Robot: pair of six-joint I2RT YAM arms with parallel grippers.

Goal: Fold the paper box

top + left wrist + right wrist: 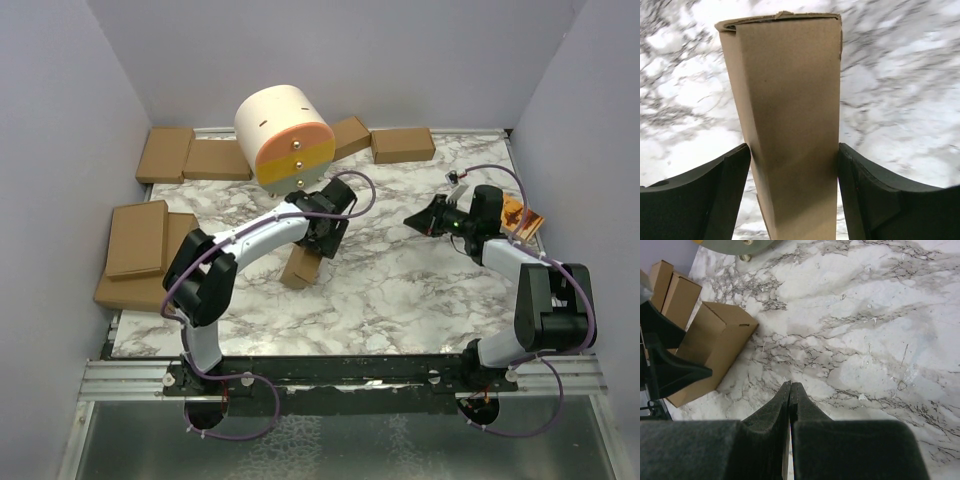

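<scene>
My left claw (793,150) stands fairly wide with the paper box (790,95) between its 2 pads (725,190), both seeming to touch its brown sides; the box's near end is cut off by the frame edge. From above, the box leans on the marble tabletop (400,290) near the middle, its top hidden under that claw. My right claw (790,387) is pinched tight on nothing, well apart to the right. Behind that arm an orange booklet (522,215) is half hidden. Other brown boxes (137,238) lie far left
</scene>
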